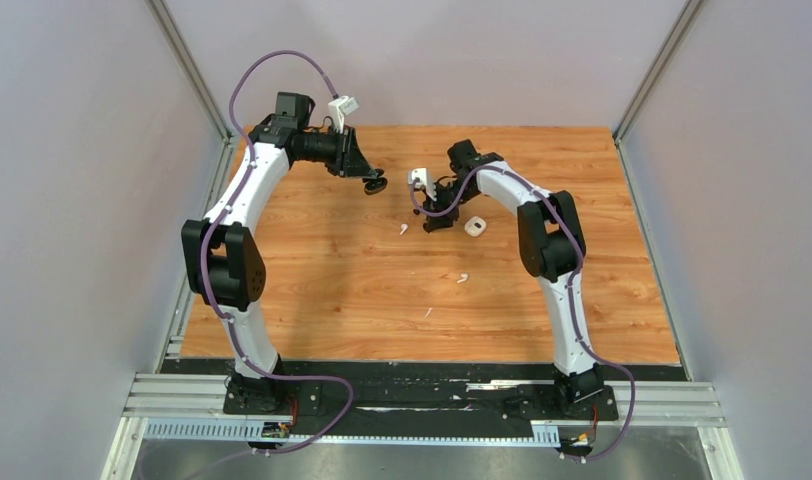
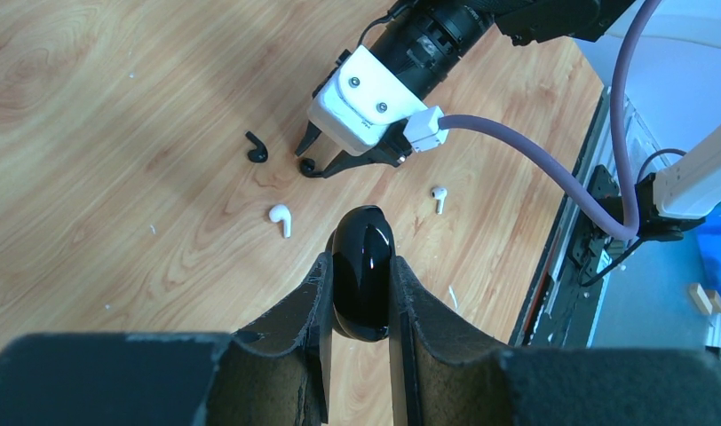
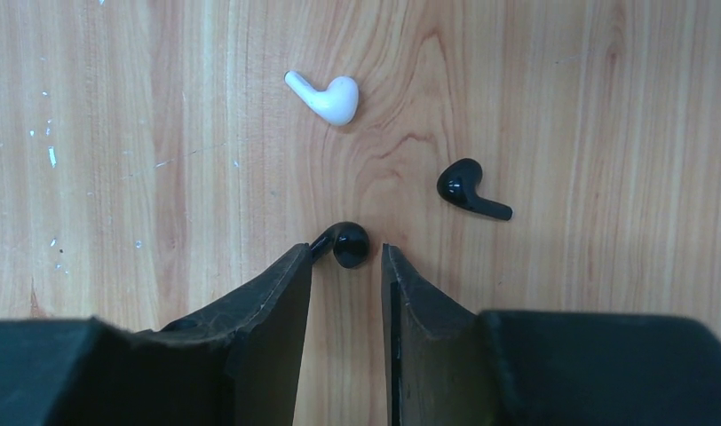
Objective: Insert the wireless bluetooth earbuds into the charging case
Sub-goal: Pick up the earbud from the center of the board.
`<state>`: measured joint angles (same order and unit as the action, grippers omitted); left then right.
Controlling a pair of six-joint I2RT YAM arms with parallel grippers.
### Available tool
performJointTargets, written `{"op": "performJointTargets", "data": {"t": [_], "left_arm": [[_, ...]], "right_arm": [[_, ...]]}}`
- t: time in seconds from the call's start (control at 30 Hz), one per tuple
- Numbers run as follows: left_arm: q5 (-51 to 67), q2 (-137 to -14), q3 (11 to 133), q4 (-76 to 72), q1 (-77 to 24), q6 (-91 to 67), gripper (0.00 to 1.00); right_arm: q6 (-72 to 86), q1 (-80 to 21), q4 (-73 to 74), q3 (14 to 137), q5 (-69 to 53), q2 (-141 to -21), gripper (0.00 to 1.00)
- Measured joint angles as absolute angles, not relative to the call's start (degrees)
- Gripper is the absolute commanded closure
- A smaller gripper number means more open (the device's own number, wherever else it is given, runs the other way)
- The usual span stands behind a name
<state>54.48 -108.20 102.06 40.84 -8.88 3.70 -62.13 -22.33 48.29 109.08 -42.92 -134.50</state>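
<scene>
By the wooden table's (image 1: pixel 322 300) near edge, the left arm (image 1: pixel 244 188) and right arm (image 1: pixel 567 300) are white with black joints, purple cables (image 2: pixel 481 124) and dark pointed fingers (image 3: pixel 268 311).

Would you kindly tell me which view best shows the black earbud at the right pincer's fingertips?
The right wrist view: the black earbud lies large at the tips of the open right pincer. The left wrist view shows it tiny; the top view does not resolve it.

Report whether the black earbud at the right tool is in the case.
Out: the black earbud lies on the table, ahead of the open right tool.
</scene>
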Motion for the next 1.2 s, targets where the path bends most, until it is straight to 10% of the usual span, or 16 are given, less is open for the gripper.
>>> {"op": "performJointTargets", "data": {"t": [0.57,1.2], "left_arm": [[54.5,-107.7,101.3,40.1,-8.9,2.8,1.0],[54.8,-107.7,101.3,37.9,-8.9,1.1,1.0]], "right_arm": [[-63.8,-22.7,50.4,111.1,-44.4,-135.8,0.69],[-59.5,-22.8,54.6,113.3,-46.0,-137.3,1.0]]}}
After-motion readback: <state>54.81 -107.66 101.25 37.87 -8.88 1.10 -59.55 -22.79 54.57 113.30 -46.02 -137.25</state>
